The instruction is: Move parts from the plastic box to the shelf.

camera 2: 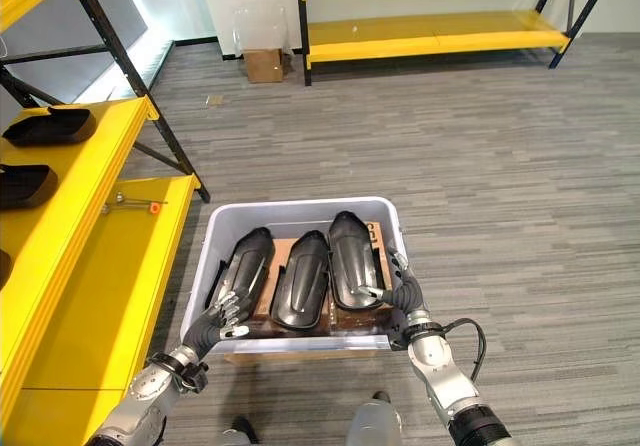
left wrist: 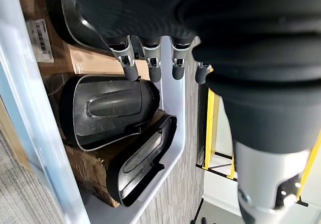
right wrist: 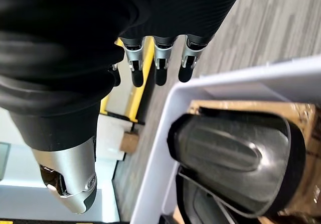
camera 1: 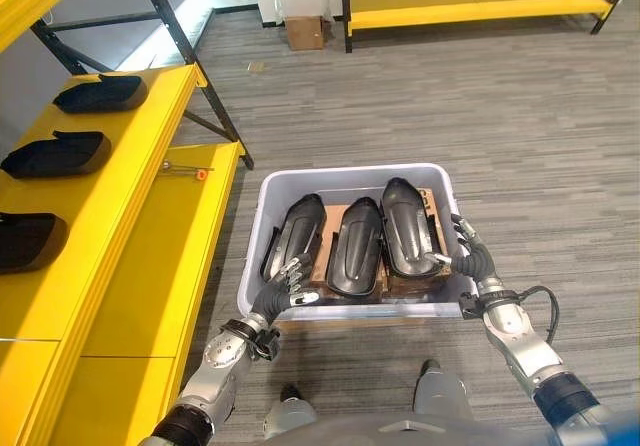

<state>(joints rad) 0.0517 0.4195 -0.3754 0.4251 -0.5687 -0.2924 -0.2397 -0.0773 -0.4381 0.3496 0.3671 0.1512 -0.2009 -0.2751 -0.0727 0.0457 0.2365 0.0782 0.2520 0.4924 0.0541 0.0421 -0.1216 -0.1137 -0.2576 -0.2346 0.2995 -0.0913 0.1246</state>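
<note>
**Parts sit in the box, both hands at its rim**

Parts: three black moulded parts lie side by side in the plastic box (camera 1: 262, 201), resting on cardboard. Largest in view is the yellow shelf (camera 1: 150, 266) along the robot's left, with its upper level carrying three more black parts (camera 1: 57, 153) in a row. The pale box stands just beside the shelf's lower level. Inside it lie the left part (camera 1: 296, 234), the middle part (camera 1: 356, 248) and the right part (camera 1: 407, 226). The left hand (camera 1: 282, 288) reaches over the near rim by the left part, fingers loosely extended, holding nothing. The right hand (camera 1: 470, 256) is at the box's right wall, fingers relaxed and empty. A small orange-tipped tool (camera 1: 190, 172) lies on the lower shelf.
</note>
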